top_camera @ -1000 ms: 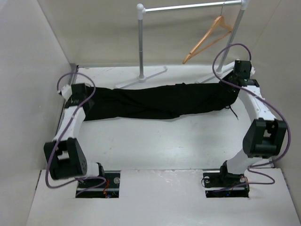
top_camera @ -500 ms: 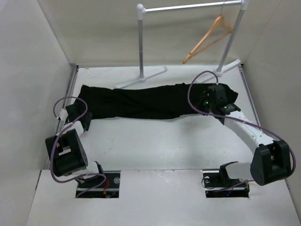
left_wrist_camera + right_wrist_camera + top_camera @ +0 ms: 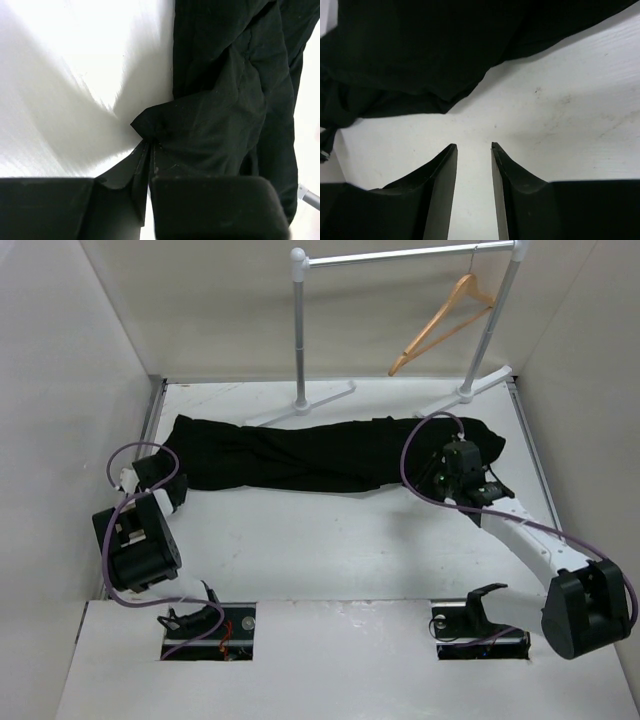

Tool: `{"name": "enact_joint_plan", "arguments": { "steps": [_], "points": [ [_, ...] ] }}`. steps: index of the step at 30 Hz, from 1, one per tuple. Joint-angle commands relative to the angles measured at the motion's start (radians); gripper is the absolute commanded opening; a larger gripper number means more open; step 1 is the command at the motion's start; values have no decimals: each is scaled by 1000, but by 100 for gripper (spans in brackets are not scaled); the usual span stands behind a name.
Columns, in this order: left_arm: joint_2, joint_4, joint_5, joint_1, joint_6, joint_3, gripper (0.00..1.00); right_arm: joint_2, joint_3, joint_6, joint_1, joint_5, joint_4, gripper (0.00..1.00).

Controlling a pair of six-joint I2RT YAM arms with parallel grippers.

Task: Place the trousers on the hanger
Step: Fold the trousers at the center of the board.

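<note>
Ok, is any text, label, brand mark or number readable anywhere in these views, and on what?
None readable. No print, tag or number shows on the trousers, the hanger, the rail or the table.

**A:** Where does the top view sit?

**B:** High above and behind the arm bases [image 3: 208,625]. It looks down and forward over the whole table [image 3: 330,540], with the bases at 6 o'clock and the rail [image 3: 400,255] far off at 12.

**A:** And the left wrist camera?

**B:** Very near the trousers [image 3: 225,90]. It looks past the left gripper's fingers [image 3: 215,205] at 6 o'clock, and the cloth fills 12 to 5.

**A:** The right wrist?

**B:** Also close and low. The right gripper's fingers [image 3: 520,200] sit at 6 o'clock, bare tabletop lies ahead, and cloth runs across 9 to 2.

**A:** What overlaps?

**B:** Each wrist view shares one trouser end with the top view. The left has the 9 o'clock end and the right has the 3 o'clock end.
</note>
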Motion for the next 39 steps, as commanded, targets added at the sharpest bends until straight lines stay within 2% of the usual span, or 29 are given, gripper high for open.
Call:
{"name": "enact_joint_plan", "arguments": {
  "steps": [1, 6, 11, 19, 26, 32, 36, 37, 39],
  "points": [
    [-109, -43, -23, 6, -5, 49, 0, -30, -12, -17, -40, -5, 34, 40],
    [-226, -126, -60, 0, -11, 120, 0, -22, -33, -22, -91, -9, 35, 46],
    [-180, -177, -24, 22, -18, 247, 0, 4, -21, -35, -124, -43, 42, 48],
    [-27, -139, -21, 80, 38, 290, 0, 47, -16, -39, -219, -32, 28, 50],
    [44, -160, -67, 75, 99, 333, 1, 205, 103, -31, -356, 1, 55, 61],
    [101, -273, -194, 71, 143, 367, 6, 384, 209, 3, -391, 20, 146, 64],
    [115, -277, -202, 80, 176, 378, 4, 535, 306, 21, -401, 40, 152, 59],
    [119, -284, -204, 78, 177, 388, 3, 564, 327, 24, -401, 35, 138, 53],
    [129, -304, -213, 77, 186, 411, 1, 592, 349, 31, -404, 47, 134, 32]
  ]
}}
